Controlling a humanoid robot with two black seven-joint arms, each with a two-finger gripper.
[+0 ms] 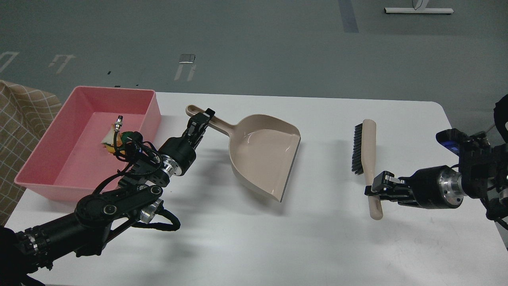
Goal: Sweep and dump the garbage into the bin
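The pink bin [59, 119] stands at the table's far left. The garbage lies inside it, mostly hidden behind my left wrist: a white bread slice [108, 137] and a yellow and green sponge [125, 139] show in part. The beige dustpan [264, 153] is held up off the table in the middle, empty, handle pointing left. My left gripper [203, 119] is at that handle with its fingers around it. The beige brush [367, 157] with black bristles is held up off the table at right. My right gripper [375, 188] is around its handle near the lower end.
A chequered tan cloth [20, 115] lies off the table's left edge. The white table [278, 238] ends with a rounded corner at the right, near my right arm. Grey floor lies behind.
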